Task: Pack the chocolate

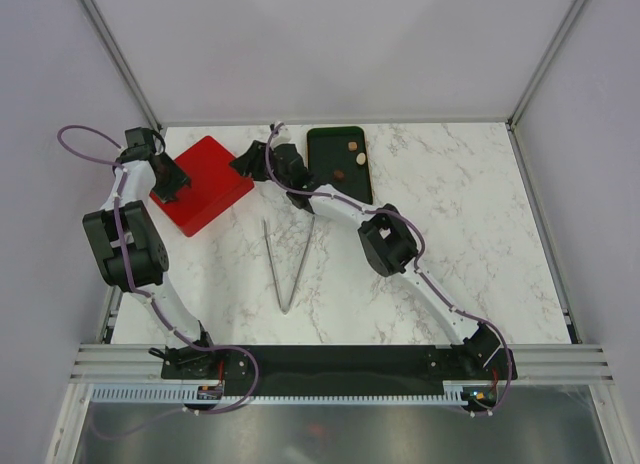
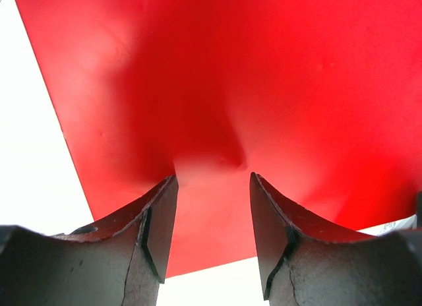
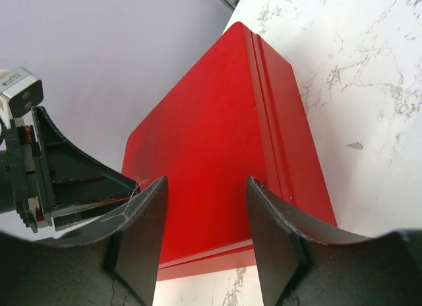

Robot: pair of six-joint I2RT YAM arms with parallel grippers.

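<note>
- Left gripper [image 2: 212,177]: fingers spread, nothing between them. The lid of the red box [image 1: 215,189] lies directly beneath the tips, very close or touching; contact cannot be told.
- Right gripper [image 3: 206,181]: fingers likewise spread and empty. The box's near edge lies just ahead of and below the tips, and the lid seam runs away along the right-hand side of the fingers.
- The chocolate [image 1: 352,144]: three pieces show, all on the dark green tray [image 1: 325,154], which lies behind the right gripper, on its side away from the box. The shut lid hides whatever is inside the box.
- Tongs [image 1: 286,306]: flat on the table [image 1: 470,214], closer to the arm bases than either gripper, with neither gripper touching them.
- Step in hand (judged): working the lid, most likely raising it so that pieces can go in. Whether it is being seated instead cannot be decided.
- Doing it well (judged):
  - The left gripper should bear down on the box to pin it.
  - The right fingers should straddle the lid's rim at the seam, not the body below it.
  - The right fingers should close only once one pad sits on each side of the rim.
  - The lift should be straight and slow, since a smooth box on smooth marble will probably slide or tip.
</note>
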